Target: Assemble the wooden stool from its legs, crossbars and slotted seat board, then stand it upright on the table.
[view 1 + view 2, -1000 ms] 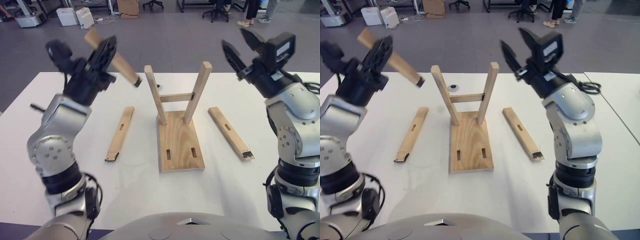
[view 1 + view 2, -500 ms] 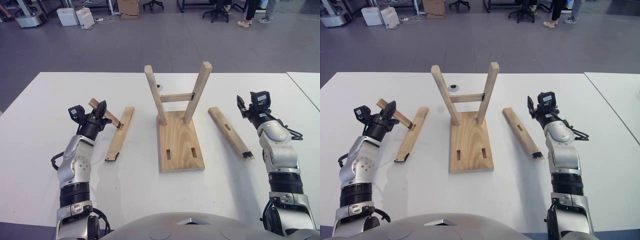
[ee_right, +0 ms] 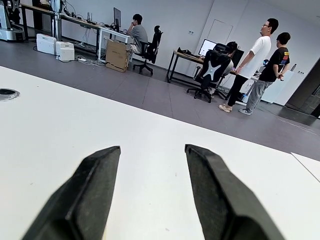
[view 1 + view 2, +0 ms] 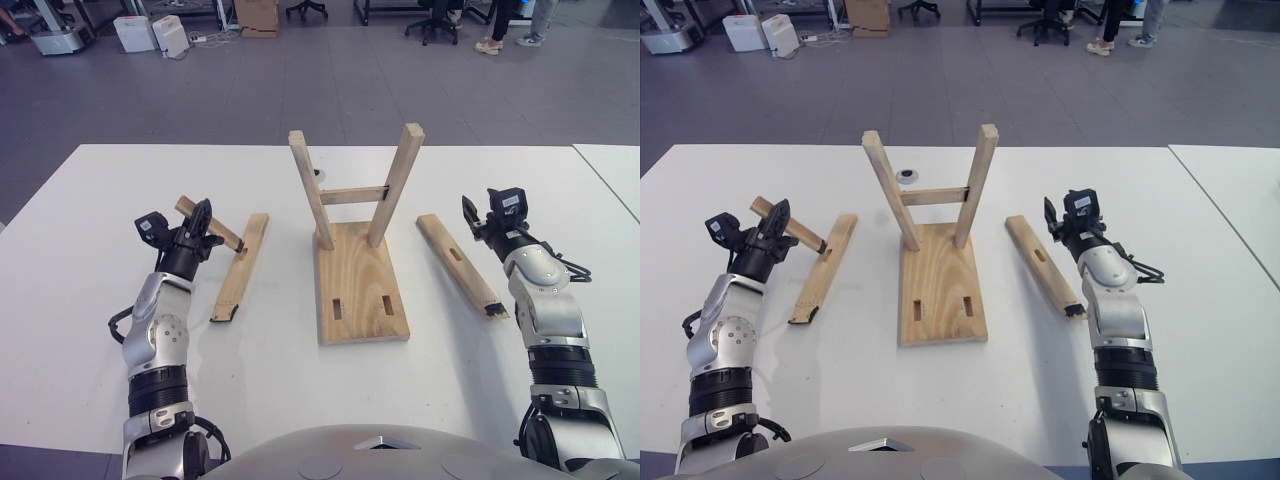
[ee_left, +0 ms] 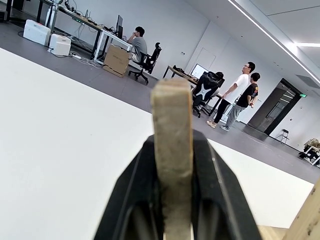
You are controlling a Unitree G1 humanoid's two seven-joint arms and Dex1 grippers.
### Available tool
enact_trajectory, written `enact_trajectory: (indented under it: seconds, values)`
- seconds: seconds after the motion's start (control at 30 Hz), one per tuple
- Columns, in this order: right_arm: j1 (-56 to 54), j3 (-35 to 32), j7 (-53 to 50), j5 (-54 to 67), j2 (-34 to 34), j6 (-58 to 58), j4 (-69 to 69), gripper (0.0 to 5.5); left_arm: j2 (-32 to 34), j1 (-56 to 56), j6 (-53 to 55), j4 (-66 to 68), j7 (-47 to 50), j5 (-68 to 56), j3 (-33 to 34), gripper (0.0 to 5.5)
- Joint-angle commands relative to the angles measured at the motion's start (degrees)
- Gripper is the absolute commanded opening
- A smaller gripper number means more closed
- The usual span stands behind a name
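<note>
The slotted seat board (image 4: 362,290) lies flat mid-table. Two legs (image 4: 311,190) (image 4: 396,183) stand up from its far end, joined by a crossbar (image 4: 352,195). Two empty slots show near its front edge. One loose leg (image 4: 240,265) lies left of the board, another (image 4: 460,264) right of it. My left gripper (image 4: 197,229) is held above the table's left, shut on a short wooden crossbar (image 4: 228,240), whose end shows between the fingers (image 5: 172,150). My right gripper (image 4: 478,214) stands open just beyond the right leg's far end, nothing between its fingers (image 3: 95,195).
A small round dark disc (image 4: 907,176) sits on the white table (image 4: 80,300) behind the upright legs. Bare tabletop lies in front of the board and along both sides. The table's right edge (image 4: 600,180) is near my right arm.
Both arms have come down from high near the camera to a little above the tabletop, the left still holding the crossbar. Since half a second ago the right gripper has shifted slightly toward the right leg.
</note>
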Motion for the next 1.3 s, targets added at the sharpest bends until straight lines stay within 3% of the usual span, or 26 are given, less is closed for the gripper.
enact_trajectory:
  seconds: [0.03, 0.37, 0.63, 0.8, 0.93, 1.13, 1.17, 1.3]
  values:
    - [1.1, 0.1, -0.4, -0.5, 0.3, -0.4, 0.2, 2.41, -0.5, 0.6, 0.0, 2.4, -0.3, 1.3, -0.4, 0.4]
    - [1.1, 0.9, -0.8, -1.4, 0.4, -1.0, 0.6, 2.41, 1.6, 0.4, -2.2, 9.7, 0.2, 6.5, -1.7, 0.4]
    - [1.5, 2.0, -0.3, -3.5, -0.8, -1.9, 0.5, 2.41, 7.8, 11.0, -2.8, 13.0, -2.5, 20.5, -14.1, 0.4]
    - [2.0, 2.6, 0.0, -4.8, -1.3, -2.7, 0.6, 2.41, 8.0, 13.4, -7.2, 18.8, -3.7, 24.2, -18.5, 0.4]
    - [1.7, 2.9, 0.2, -5.8, -1.3, -3.2, 1.0, 2.41, 7.2, 13.9, -10.4, 23.1, -3.6, 22.8, -18.0, 0.4]
    - [0.7, 2.8, 0.6, -6.3, -1.4, -3.5, 1.0, 2.41, 7.2, 10.4, -10.7, 8.1, -4.5, 15.7, -15.1, 0.4]
    - [0.6, 2.7, 0.6, -6.3, -1.3, -3.5, 1.0, 2.41, 7.8, 9.7, -10.1, 5.5, -4.4, 15.2, -14.9, 0.77]
    - [0.5, 2.7, 0.3, -6.3, -1.0, -3.8, 1.1, 2.41, 12.2, 8.8, -4.1, -1.4, -5.9, 14.9, -13.3, 1.39]
